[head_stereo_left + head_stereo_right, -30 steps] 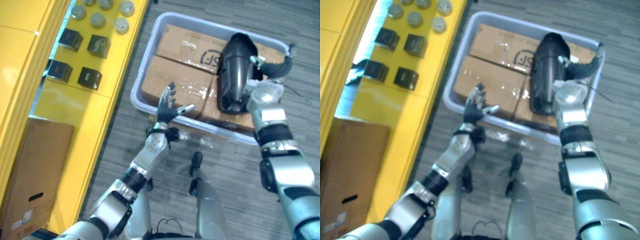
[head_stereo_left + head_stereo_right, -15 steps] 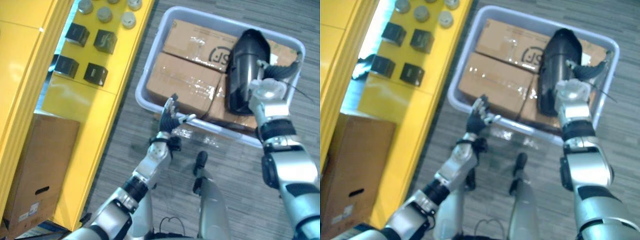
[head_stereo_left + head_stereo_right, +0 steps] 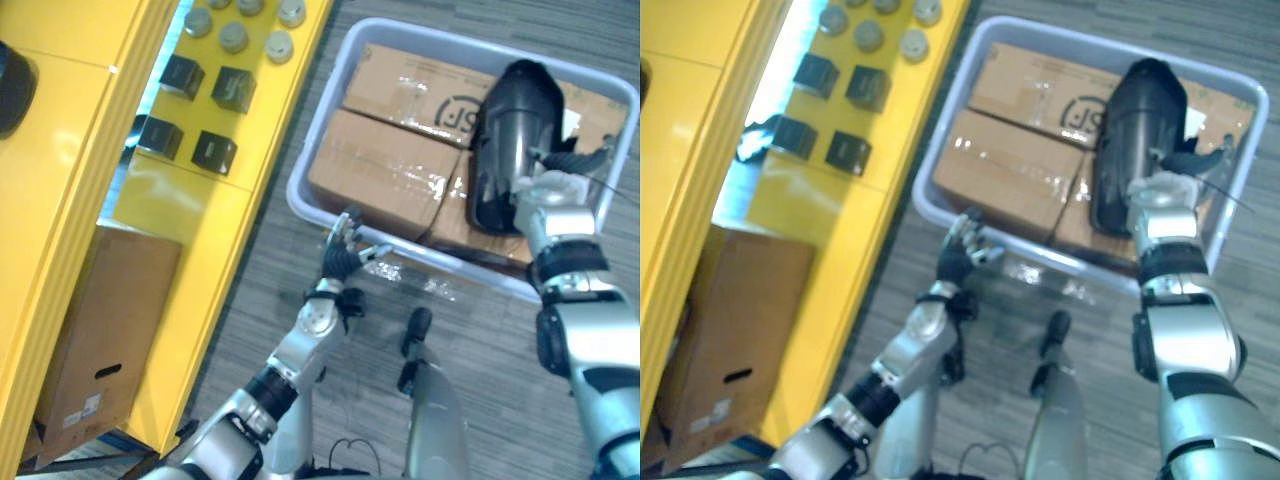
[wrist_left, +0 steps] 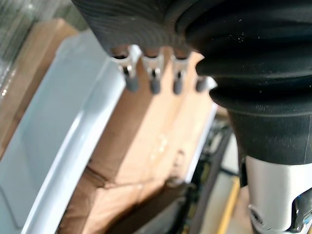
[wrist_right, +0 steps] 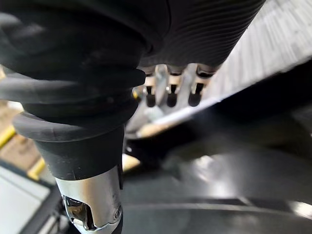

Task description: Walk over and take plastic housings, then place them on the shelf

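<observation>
Fingers (image 3: 349, 222) of the left hand (image 3: 343, 260) spread loose and empty at the grey tub's (image 3: 300, 205) 7 o'clock rim. The right hand (image 3: 572, 158) — finger set I can't tell — sits beside the black plastic housing (image 3: 510, 140), lying on cardboard boxes (image 3: 385, 170) at 3 o'clock.

The left hand (image 4: 154, 77) is held with fingers loosely straight over cardboard boxes (image 4: 141, 146) packed against the wall of the pale bin (image 4: 73, 141).
</observation>
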`<state>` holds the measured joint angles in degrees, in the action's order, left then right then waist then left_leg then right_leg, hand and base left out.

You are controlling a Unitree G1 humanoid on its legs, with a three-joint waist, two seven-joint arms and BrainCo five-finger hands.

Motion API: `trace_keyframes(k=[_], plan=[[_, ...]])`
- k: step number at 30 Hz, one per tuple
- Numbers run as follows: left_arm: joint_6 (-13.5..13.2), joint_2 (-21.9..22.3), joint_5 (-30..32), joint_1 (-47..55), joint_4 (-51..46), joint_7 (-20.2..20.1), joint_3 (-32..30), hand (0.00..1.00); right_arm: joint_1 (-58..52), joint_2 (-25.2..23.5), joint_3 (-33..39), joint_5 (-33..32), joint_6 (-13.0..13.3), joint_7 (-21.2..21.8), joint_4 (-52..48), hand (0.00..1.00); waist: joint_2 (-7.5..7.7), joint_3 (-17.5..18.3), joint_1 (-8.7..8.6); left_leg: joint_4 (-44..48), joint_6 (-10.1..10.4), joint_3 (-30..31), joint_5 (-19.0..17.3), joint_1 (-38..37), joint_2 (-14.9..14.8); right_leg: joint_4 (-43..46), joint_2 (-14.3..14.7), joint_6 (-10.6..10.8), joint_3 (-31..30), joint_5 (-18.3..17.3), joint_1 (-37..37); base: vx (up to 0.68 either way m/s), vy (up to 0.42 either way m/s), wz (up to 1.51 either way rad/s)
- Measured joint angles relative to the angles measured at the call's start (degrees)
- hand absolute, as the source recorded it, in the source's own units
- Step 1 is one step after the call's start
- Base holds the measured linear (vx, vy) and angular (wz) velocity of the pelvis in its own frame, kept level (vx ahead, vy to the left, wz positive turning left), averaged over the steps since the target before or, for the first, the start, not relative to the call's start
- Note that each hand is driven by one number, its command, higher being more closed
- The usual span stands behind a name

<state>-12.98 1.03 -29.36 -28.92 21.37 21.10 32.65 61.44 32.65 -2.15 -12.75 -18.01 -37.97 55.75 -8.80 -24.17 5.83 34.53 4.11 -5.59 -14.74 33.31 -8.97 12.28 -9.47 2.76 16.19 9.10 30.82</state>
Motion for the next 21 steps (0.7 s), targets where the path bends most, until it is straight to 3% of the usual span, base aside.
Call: trace_keyframes(k=[2, 3, 8, 14, 21], plan=[[-0.4, 0.0, 0.0, -0.2, 0.0, -0.1, 0.0, 0.0, -0.1, 0.0, 0.5, 0.0, -0.7, 1.4, 0.3, 0.0, 0.0, 0.0, 0.21, 0.0, 0.0, 0.1, 0.0, 0.6, 0.0, 0.0, 0.0, 0.0, 0.1, 0.0, 0.5, -0.01, -0.004, 0.02], [-0.7, 0.0, -0.1, -0.3, 0.0, -0.2, 0.0, 0.0, -0.2, 0.0, 0.5, 0.1, -1.0, 1.9, 0.3, 1.0, 0.0, 0.0, 0.41, 0.0, 0.1, 0.2, 0.1, 0.8, 0.0, 0.0, 0.0, 0.0, 0.2, 0.0, 0.8, 0.0, 0.0, 0.0], [-0.9, 0.3, -1.7, -0.6, 0.0, -1.3, -0.4, 0.0, -0.2, 2.0, 0.5, 0.8, -2.8, 3.6, 0.2, 1.0, 0.0, 0.0, 1.21, -0.2, 0.2, 0.1, 0.2, 0.8, 0.0, 0.2, -0.1, 0.0, 0.5, 0.0, 1.0, 0.0, 0.0, 0.0], [-1.3, 0.9, -2.1, -0.9, 0.0, -1.7, -0.6, 0.0, -0.5, 4.0, 0.4, 9.0, -7.0, 8.8, 1.3, 1.0, 0.0, 0.0, 1.36, -0.1, 0.2, 0.3, 0.2, 1.7, 0.0, 0.4, -0.2, -0.4, 1.3, -0.3, 1.4, -0.02, -0.003, 0.02], [-1.5, 0.8, -2.3, -0.8, 0.0, -2.1, -2.4, 0.0, -2.0, 4.7, 0.7, 12.7, -8.8, 9.1, 1.5, 1.0, 0.0, 0.0, 2.02, 0.2, 0.5, 1.9, 0.3, 2.5, 0.1, 1.6, -0.6, -0.4, 2.9, -1.2, 1.6, -0.01, -0.004, 0.09]])
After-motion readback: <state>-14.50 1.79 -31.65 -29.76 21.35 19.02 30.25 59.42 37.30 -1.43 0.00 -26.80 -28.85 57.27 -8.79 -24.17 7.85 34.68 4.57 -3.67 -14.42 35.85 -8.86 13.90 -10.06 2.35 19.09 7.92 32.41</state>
